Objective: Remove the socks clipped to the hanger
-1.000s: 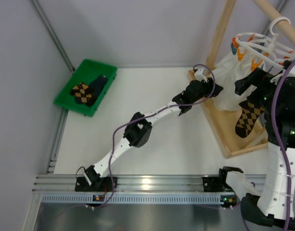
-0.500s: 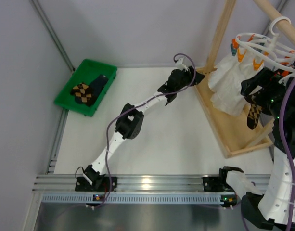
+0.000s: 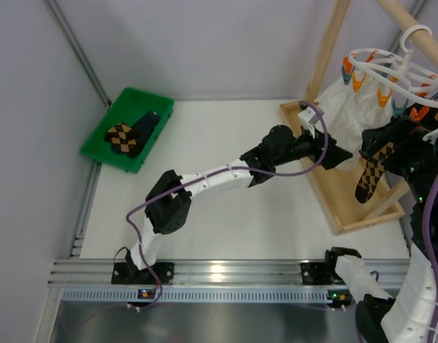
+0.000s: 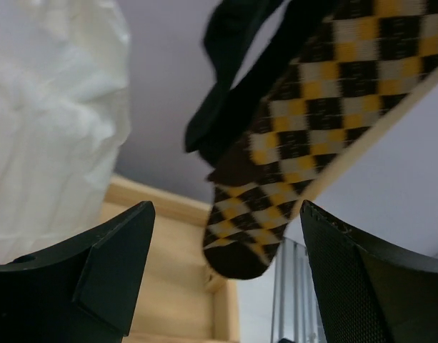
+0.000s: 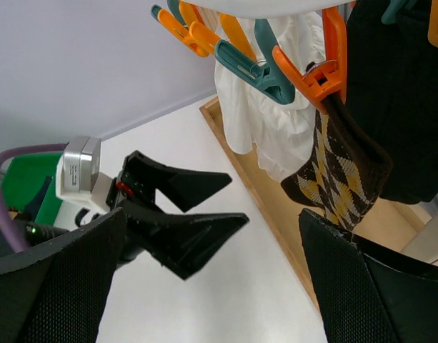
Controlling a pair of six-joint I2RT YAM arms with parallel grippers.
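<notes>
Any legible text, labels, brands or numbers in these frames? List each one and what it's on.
No text can be read in any view.
Silver block in the right wrist view: faint small marks, too small and blurred to read.
Hanging argyle sock: diamond pattern only, no lettering.
Hanger: no visible print.
Green tray: no visible print.

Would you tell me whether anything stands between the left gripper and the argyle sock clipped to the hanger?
Nothing visible does. The left gripper, jaws open, points at the argyle sock across open air; the white cloth hangs off to one side, not between them.
</notes>
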